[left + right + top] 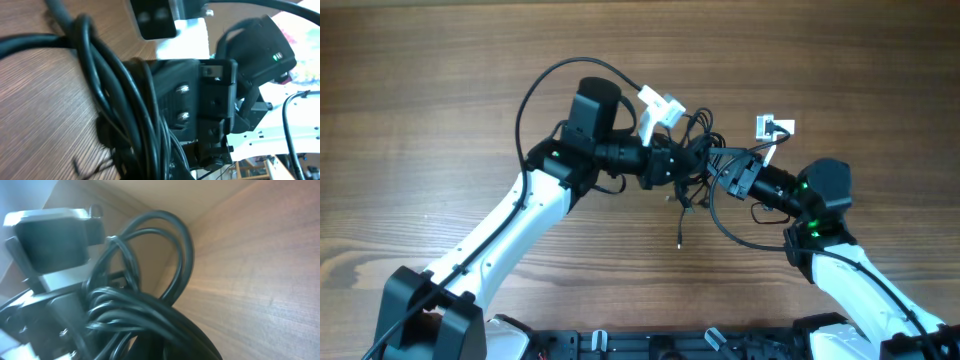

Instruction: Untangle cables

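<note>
Knotted bundle of thin black cables sat over the wooden table, strung between both grippers. The left gripper was at the bundle's left edge, fingers pressed together on strands. The right gripper was at the bundle's right edge, likewise pinching strands. The left arm's white camera mount lay just beyond the bundle's far-left side, the right arm's white camera mount off its far-right side. One loose strand trailed from the bundle toward the near side.

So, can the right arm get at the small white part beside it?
No: the white part is the arm's own camera mount, and the right fingers look shut on the cables.
</note>
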`<act>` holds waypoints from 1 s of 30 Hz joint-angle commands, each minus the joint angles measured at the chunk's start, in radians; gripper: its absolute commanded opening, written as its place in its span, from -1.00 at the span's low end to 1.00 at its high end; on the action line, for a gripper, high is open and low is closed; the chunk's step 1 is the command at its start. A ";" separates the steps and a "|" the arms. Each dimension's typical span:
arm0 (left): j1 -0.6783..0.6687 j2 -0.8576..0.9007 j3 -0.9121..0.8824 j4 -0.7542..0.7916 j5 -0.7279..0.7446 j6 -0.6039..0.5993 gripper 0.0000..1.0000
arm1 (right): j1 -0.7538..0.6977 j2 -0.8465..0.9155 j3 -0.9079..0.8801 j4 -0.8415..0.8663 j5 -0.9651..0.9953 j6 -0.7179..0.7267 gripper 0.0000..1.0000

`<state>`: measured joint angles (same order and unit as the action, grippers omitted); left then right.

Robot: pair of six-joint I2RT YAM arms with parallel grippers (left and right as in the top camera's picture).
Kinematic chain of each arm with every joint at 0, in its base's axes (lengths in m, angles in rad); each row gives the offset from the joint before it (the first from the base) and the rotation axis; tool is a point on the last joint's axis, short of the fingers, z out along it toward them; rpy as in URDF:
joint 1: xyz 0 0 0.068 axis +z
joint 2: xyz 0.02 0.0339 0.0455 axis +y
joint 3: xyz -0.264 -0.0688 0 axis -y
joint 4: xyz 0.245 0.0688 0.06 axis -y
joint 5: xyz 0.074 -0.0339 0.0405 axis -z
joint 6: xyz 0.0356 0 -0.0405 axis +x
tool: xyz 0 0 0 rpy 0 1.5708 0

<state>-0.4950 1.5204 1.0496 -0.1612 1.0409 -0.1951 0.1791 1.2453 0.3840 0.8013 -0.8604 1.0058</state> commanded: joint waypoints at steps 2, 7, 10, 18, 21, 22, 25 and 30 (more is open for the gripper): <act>-0.035 -0.022 0.002 0.018 0.096 0.031 -0.92 | 0.031 0.008 0.011 -0.045 0.126 -0.011 -0.91; -0.085 -0.002 0.002 0.003 0.091 0.109 -0.92 | 0.036 0.008 0.011 0.104 0.214 -0.011 -0.85; -0.107 0.001 0.002 -0.039 -0.005 0.169 -0.92 | 0.036 0.008 0.011 0.055 0.201 -0.096 -0.81; 0.025 0.001 0.002 -0.110 -0.141 0.165 -0.92 | 0.028 0.007 0.011 0.020 0.033 -0.168 -0.01; 0.085 0.001 0.002 -0.115 -0.103 0.196 -0.92 | -0.015 0.007 0.011 0.021 -0.088 -0.168 0.05; 0.102 0.001 0.002 -0.122 -0.049 0.263 -0.92 | -0.038 0.008 0.011 0.026 -0.138 -0.168 0.09; 0.140 0.001 0.002 -0.171 0.006 0.373 -0.92 | -0.121 0.008 0.011 0.071 -0.340 -0.192 0.17; 0.159 0.001 0.002 -0.282 0.135 0.578 -0.92 | -0.211 0.008 0.011 0.264 -0.539 -0.359 0.65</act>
<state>-0.3405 1.5192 1.0561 -0.4133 1.0252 0.1951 -0.0181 1.2549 0.3790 1.0443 -1.2678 0.7952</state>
